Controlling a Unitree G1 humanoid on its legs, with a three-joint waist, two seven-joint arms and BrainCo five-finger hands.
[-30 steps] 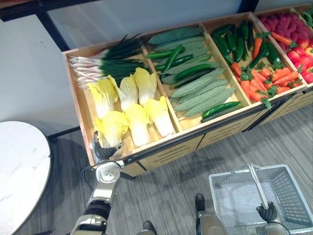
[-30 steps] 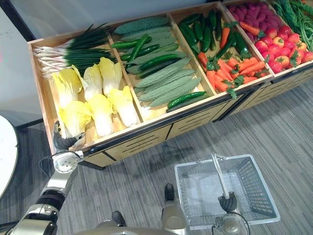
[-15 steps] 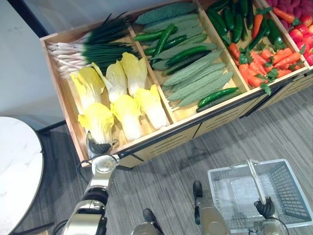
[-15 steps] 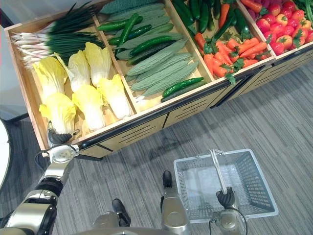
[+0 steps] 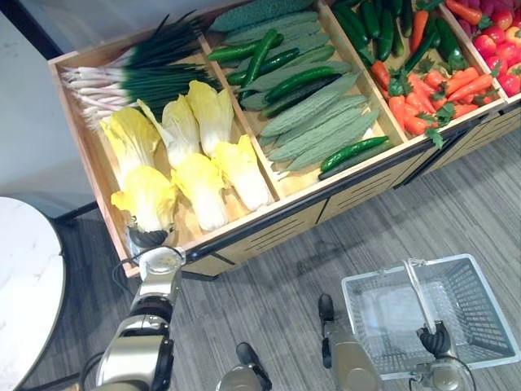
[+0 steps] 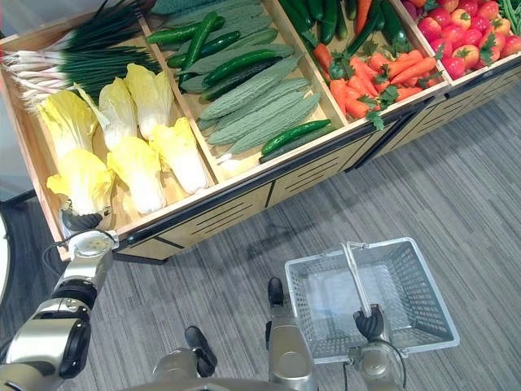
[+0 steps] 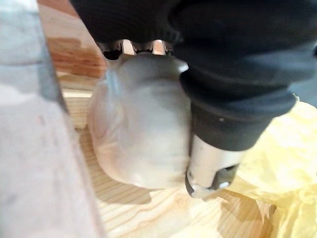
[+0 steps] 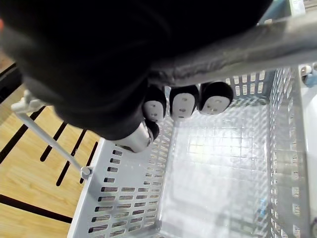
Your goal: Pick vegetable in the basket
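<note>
As left hand (image 5: 149,239) cups cabbage (image 5: 146,195), wooden crate (image 5: 84,147)

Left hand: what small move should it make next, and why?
Probably lift straight up: the left hand is curled round the pale base of the nearest cabbage, low behind the front wall of the crate, and the basket is empty.

Grey plank floor (image 5: 269,285): 4 to 7 o'clock. Wooden compartmented display stand (image 5: 273,235): 11 to 3 o'clock. Round white table (image 5: 24,277): 8 o'clock. Pale wall (image 5: 28,130): 10 o'clock.
</note>
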